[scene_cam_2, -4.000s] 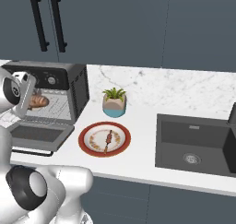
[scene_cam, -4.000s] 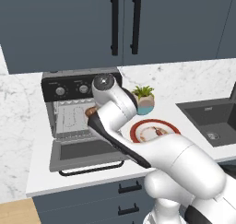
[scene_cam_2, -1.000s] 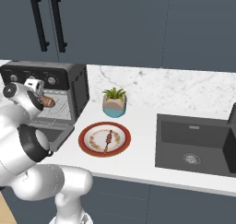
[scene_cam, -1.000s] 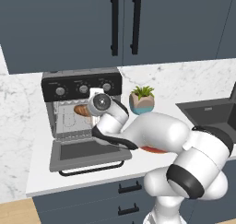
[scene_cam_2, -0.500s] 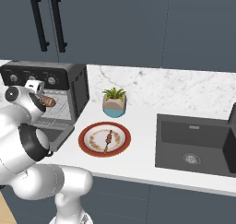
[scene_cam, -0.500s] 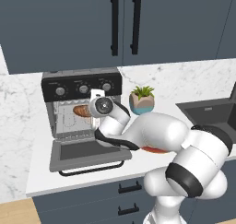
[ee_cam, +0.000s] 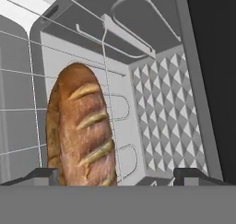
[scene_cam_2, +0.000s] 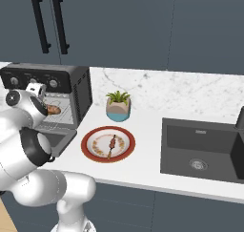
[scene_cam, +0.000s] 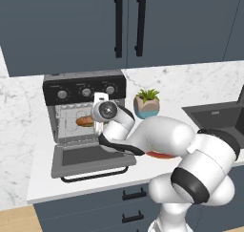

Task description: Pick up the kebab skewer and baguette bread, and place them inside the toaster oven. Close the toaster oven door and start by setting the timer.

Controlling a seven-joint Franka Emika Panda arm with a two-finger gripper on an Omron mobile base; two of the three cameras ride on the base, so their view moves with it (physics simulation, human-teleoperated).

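At the bottom of the hand view I see the gripper (ee_cam: 117,174) with its two dark finger tips (ee_cam: 39,174) set wide apart, spread about as far as they go and released. One baguette bread (ee_cam: 80,128) lies between them, closer to the left tip; I cannot tell whether that tip still touches the crust. The loaf is plump and golden-brown, with three or four pale diagonal scores across its top, and it rests on the wire rack (ee_cam: 27,108) inside the one toaster oven (scene_cam: 83,114).

In the lower centre of the right base view I count one red-rimmed plate (scene_cam_2: 90,152) on the white marble counter (scene_cam_2: 143,166), with one kebab skewer (scene_cam_2: 112,144) lying across its middle: a thin stick with small reddish-brown chunks. Just beyond the plate stands one small potted plant (scene_cam_2: 118,106) in a blue pot.

At the left of the left base view, the toaster oven door (scene_cam: 90,159) hangs folded down flat, its black bar handle toward the camera. Above the cavity the black panel carries three round silver knobs (scene_cam: 86,92). The loaf shows there as an orange-brown shape in the left half of the cavity, just beside the white hand.

At the right of the right base view is one dark sink (scene_cam_2: 200,147), and across the top are dark blue cabinets (scene_cam_2: 119,26) with two black bar handles.
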